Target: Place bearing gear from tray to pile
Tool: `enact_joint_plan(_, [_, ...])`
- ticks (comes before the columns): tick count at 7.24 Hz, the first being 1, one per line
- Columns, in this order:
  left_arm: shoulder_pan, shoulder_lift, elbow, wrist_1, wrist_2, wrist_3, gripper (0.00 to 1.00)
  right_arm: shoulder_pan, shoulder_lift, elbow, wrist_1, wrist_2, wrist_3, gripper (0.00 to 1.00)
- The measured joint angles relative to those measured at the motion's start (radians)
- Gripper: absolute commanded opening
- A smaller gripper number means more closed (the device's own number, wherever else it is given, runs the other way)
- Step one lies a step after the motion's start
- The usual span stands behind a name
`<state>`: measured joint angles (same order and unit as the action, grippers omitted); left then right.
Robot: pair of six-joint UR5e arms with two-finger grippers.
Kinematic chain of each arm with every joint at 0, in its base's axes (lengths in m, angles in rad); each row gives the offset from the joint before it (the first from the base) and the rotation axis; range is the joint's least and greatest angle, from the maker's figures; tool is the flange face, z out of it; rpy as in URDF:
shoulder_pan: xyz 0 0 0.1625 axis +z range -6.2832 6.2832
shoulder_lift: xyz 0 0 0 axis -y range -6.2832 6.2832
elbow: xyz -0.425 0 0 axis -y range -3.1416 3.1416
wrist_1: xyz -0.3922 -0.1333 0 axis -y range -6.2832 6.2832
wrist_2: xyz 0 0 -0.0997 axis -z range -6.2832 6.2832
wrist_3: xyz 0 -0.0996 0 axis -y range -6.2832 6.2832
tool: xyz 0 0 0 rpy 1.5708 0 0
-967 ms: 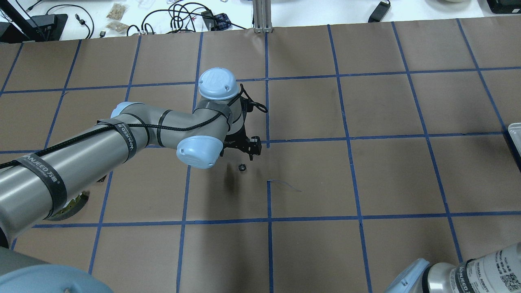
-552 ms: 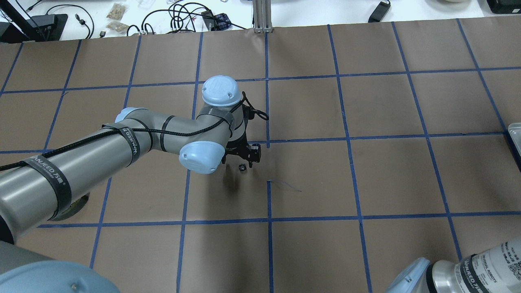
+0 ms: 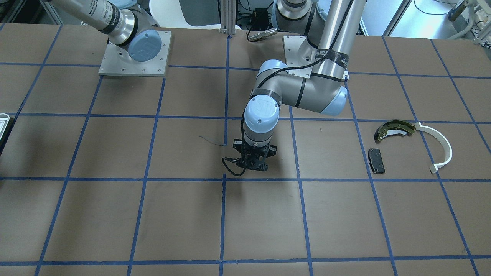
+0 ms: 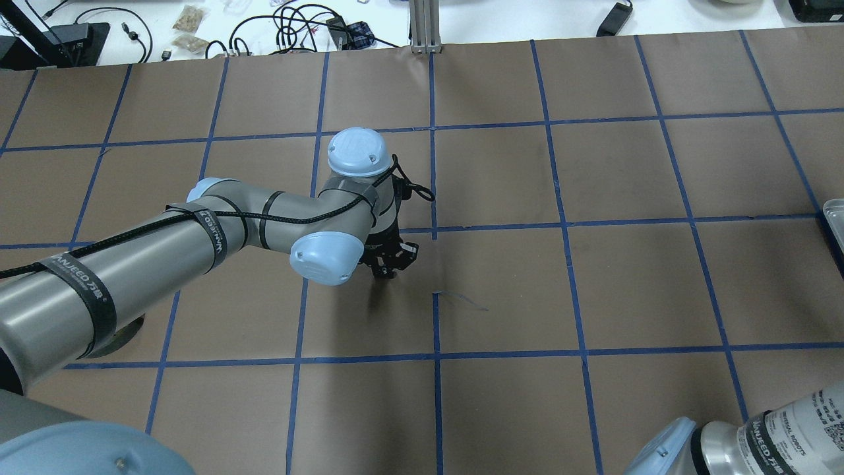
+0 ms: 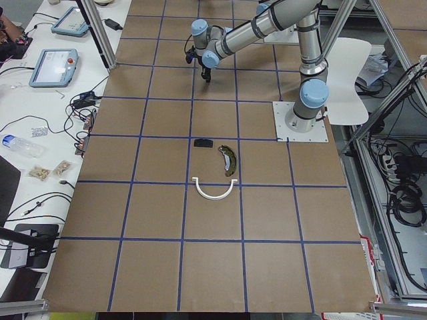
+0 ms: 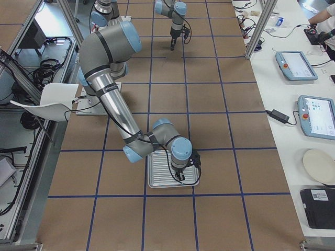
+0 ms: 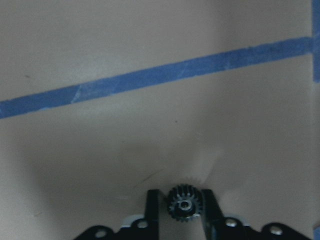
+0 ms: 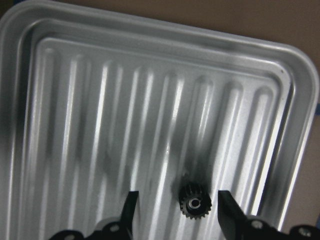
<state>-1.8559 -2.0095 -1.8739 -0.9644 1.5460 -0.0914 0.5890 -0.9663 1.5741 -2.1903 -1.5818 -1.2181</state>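
Observation:
In the left wrist view my left gripper (image 7: pixel 182 207) stands at the brown table, its two fingers (image 7: pixel 152 207) closed against a small black bearing gear (image 7: pixel 184 202). In the overhead view the left gripper (image 4: pixel 388 267) is near the table's middle, and the gear is hidden under it. My right gripper (image 8: pixel 177 212) is open over the silvery ribbed tray (image 8: pixel 150 45), with a second black gear (image 8: pixel 195 202) lying on the tray between its fingers. The pile lies apart: olive brake shoe (image 3: pixel 395 129), white arc strip (image 3: pixel 441 147), dark pad (image 3: pixel 376 160).
The tray's corner (image 4: pixel 834 221) shows at the overhead view's right edge. Blue tape lines grid the brown table (image 4: pixel 593 297). Cables and small items lie beyond the table's far edge (image 4: pixel 297 26). The right arm's base (image 4: pixel 758 442) is at the bottom right.
My left gripper came down over the gear that lay on the table and its fingers closed around it. The gear no longer shows in the overhead view.

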Motion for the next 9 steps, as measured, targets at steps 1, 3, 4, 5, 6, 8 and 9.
enact_joint_plan(1, [0.005, 0.003, 0.007, -0.002, -0.019, 0.005, 0.0, 0.0, 0.0, 0.0, 0.0, -0.006, 0.002, 0.44])
enact_joint_plan(3, [0.04, 0.027, 0.044, -0.06, -0.037, 0.026, 0.0, 0.0, 0.001, -0.001, -0.005, -0.012, 0.003, 0.47])
enact_joint_plan(4, [0.092, 0.049, 0.072, -0.124, -0.036, 0.051, 0.0, 0.0, 0.001, -0.002, -0.01, -0.012, 0.002, 0.47])
enact_joint_plan(5, [0.162, 0.075, 0.093, -0.176, -0.018, 0.106, 0.0, 0.0, 0.0, -0.004, -0.013, -0.012, 0.002, 0.47])
enact_joint_plan(6, [0.256, 0.102, 0.107, -0.22, 0.019, 0.197, 0.0, 0.0, 0.0, -0.006, -0.014, -0.012, 0.001, 0.47])
enact_joint_plan(8, [0.479, 0.138, 0.111, -0.258, 0.069, 0.397, 0.0, 0.0, 0.01, -0.007, -0.017, -0.012, -0.004, 0.44])
enact_joint_plan(9, [0.592, 0.144, 0.108, -0.261, 0.098, 0.514, 0.0, 0.0, 0.02, -0.008, -0.024, -0.012, -0.005, 0.27])
